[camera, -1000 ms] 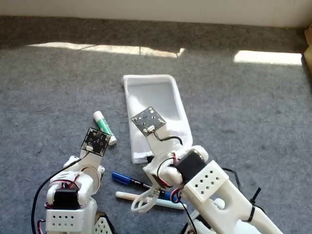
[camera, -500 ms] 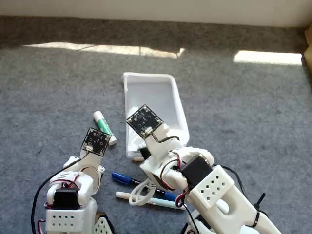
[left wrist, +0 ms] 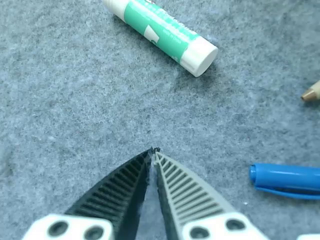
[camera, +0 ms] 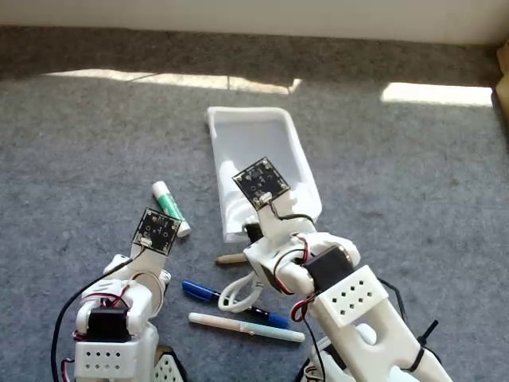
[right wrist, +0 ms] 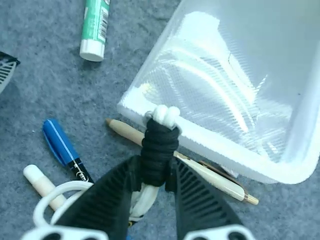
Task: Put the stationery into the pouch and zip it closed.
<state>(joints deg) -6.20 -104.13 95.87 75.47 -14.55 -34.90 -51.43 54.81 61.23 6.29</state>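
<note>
My worktop is covered in grey, felt-like fabric, with sunlit patches along its far side. A white see-through pouch lies in the middle. A green glue stick lies to its left. A tan pen lies just in front of the pouch's near end. Nearer me lies a blue pen and, nearest of all, a cream pen.

We count one pouch, one glue stick, one blue pen, two pale pens, one cord, two arms
</note>
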